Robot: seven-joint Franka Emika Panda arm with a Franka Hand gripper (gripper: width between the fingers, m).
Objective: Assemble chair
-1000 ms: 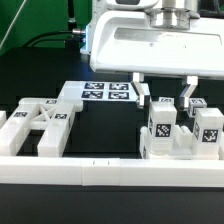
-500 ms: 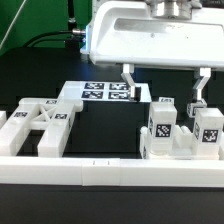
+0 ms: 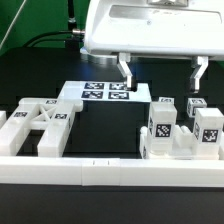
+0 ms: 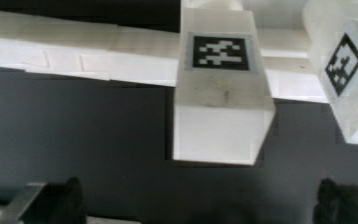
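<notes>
Nearest the exterior view, a long low white plastic border rail is running across the front of the black table. Just behind it, the chair is lying in two loose groups of chunky white plastic pieces carrying square black-and-white tags. A low group of bars is sitting towards the exterior view's left. An upright blocky group is standing towards the exterior view's right, well apart from the first. Behind the gap between them, the thin flat white marker board is lying on the table. Farthest back and highest, the robot's two-finger gripper is hanging over the upright group. A second ago its dark fingers were lower and closer together, near the tops of those blocks; now they are standing spread wide and lifted clear, holding nothing. In the wrist view, a tagged white block is showing beyond the two fingertips, touched by neither. This is suggesting the piece has just been let go where it stands, so this placement is probably done and the arm is freeing itself for another part. The chair is looking far from complete, with the low group not yet joined.
</notes>
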